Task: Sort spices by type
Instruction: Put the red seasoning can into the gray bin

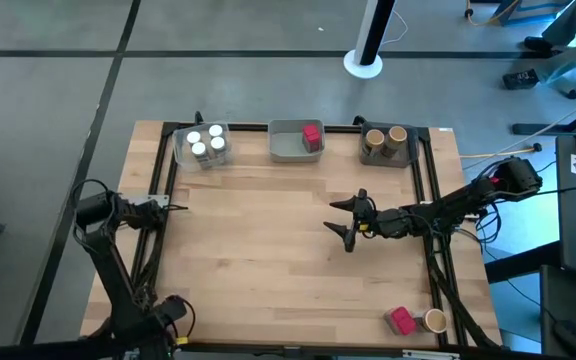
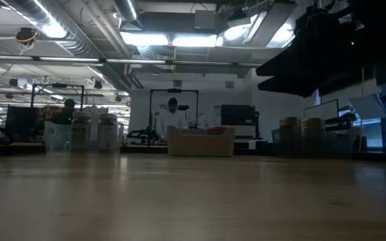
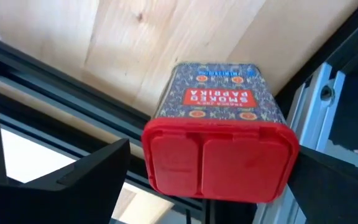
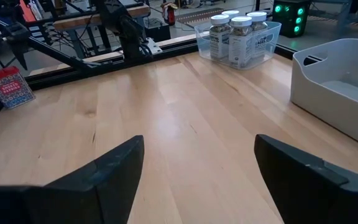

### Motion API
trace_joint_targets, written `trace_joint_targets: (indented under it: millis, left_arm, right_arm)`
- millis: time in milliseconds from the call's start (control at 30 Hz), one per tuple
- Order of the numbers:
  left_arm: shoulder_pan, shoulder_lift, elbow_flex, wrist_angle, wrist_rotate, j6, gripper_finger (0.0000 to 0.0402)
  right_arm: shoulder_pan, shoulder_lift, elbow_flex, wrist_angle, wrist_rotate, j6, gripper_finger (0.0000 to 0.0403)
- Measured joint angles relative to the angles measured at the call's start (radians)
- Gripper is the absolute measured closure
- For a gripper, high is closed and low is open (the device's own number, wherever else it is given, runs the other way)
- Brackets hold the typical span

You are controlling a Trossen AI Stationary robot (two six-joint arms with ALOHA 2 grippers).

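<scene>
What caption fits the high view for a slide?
Right gripper open over mid-table; white jars, a red packet and brown jars sit in three trays; left arm at left edge.

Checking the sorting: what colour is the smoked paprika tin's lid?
Red, clearest in the left wrist view: smoked paprika tin.

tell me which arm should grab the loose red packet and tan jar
right: red packet and tan jar lie on its side, right gripper has open jaws; left gripper sits at far left edge
</scene>
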Motion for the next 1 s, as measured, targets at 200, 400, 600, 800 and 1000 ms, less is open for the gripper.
trace_joint_targets:
  millis: [200, 400, 600, 800, 1000]
  left_arm:
    - [0.000, 0.000, -0.011, 0.002, -0.013, -0.020, 0.0040]
    - [0.000, -0.002, -0.033, 0.030, -0.008, -0.047, 0.0097]
    - [0.011, -0.004, -0.035, 0.024, -0.007, -0.055, 0.0107]
    - [0.070, -0.017, -0.040, -0.055, -0.022, 0.007, 0.0107]
    - [0.179, -0.064, -0.039, -0.069, -0.032, 0.135, 0.0105]
  right_arm:
    - [0.000, 0.000, 0.000, 0.000, 0.000, 0.000, 0.0100]
    - [0.000, 0.000, 0.000, 0.000, 0.000, 0.000, 0.0100]
    - [0.000, 0.000, 0.000, 0.000, 0.000, 0.000, 0.0100]
    - [0.000, 0.000, 0.000, 0.000, 0.000, 0.000, 0.0100]
    - [0.000, 0.000, 0.000, -0.001, -0.008, 0.009, 0.0100]
